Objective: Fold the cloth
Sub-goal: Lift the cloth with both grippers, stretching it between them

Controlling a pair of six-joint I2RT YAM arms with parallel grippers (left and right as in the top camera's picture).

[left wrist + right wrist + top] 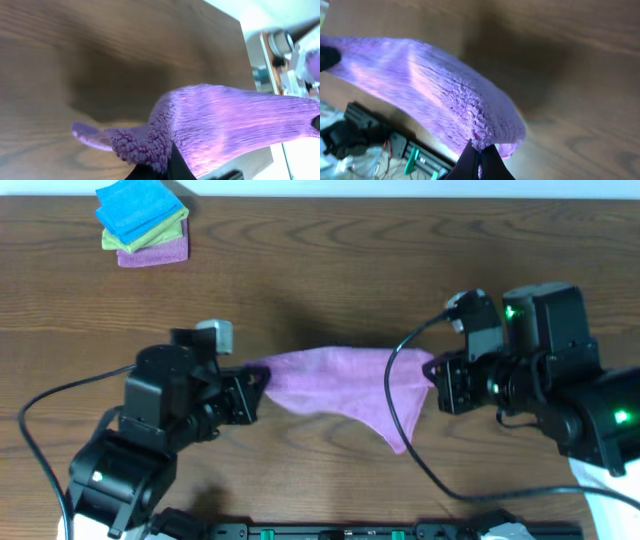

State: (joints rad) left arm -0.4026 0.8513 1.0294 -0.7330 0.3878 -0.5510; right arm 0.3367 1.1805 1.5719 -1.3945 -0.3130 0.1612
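At the centre of the overhead frame, the cloth hangs stretched between the left gripper and the right gripper. Each is clamped on one end. Its long axis runs left to right, with one corner drooping lower right.

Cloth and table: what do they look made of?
The cloth looks like soft microfibre or terry, matte lilac: nubby looped pile, limp drape. The table looks like dark brown wood or wood-look laminate, streaked grain with a faint sheen; which, I cannot tell.
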